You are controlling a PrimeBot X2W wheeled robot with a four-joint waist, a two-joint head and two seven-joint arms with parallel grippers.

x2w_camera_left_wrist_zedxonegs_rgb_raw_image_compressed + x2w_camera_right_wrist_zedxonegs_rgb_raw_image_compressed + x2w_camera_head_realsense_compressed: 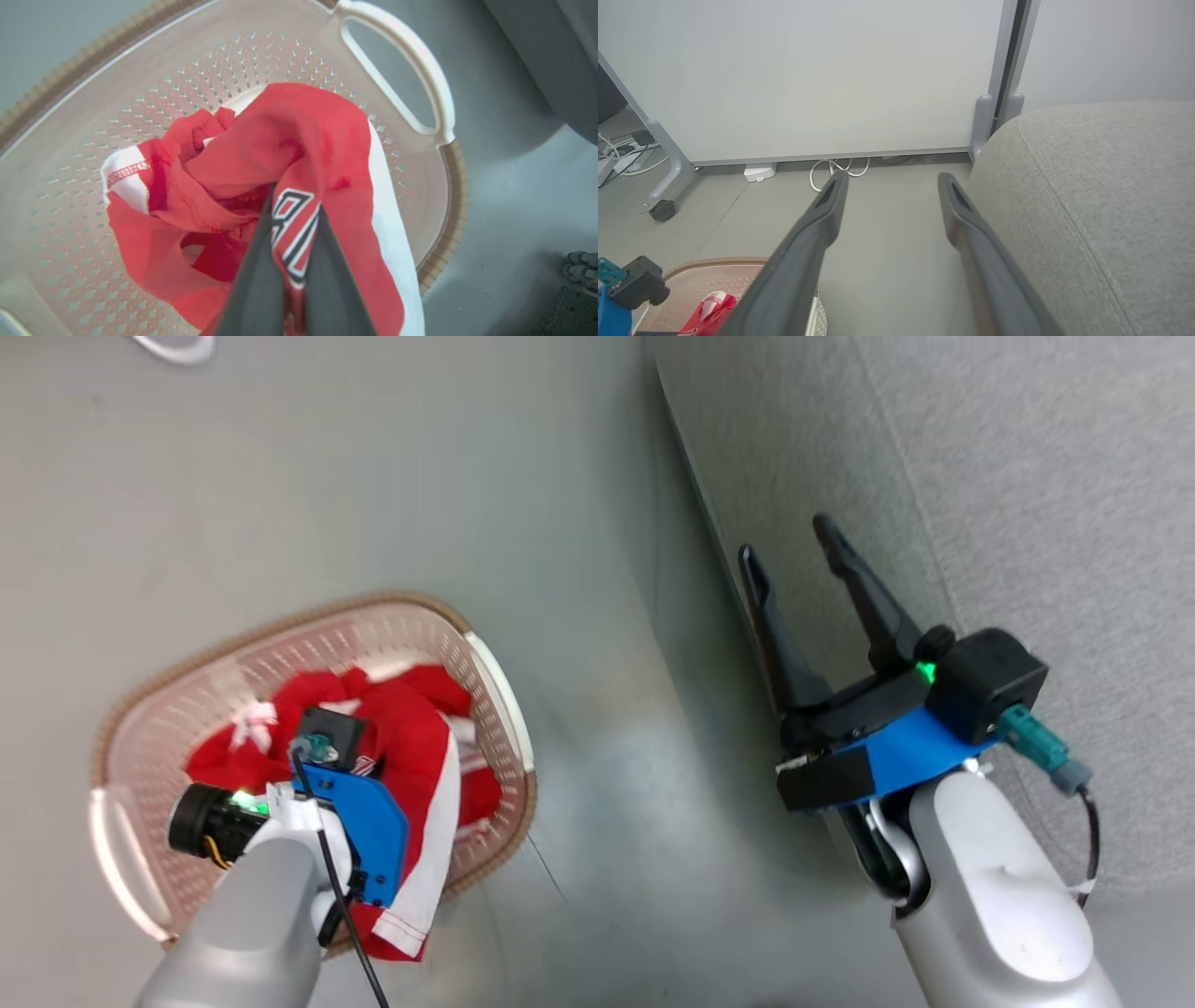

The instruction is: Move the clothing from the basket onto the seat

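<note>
The left gripper (296, 205) pinches the clothing (299, 130), likely soft, light and droopy, by its printed fold over the middle of the basket (233, 56); the right gripper (787, 539) hangs spread.

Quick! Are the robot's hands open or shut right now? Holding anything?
Left gripper: shut on the clothing, over the basket.
Right gripper: open, holding nothing, beside the seat.
</note>
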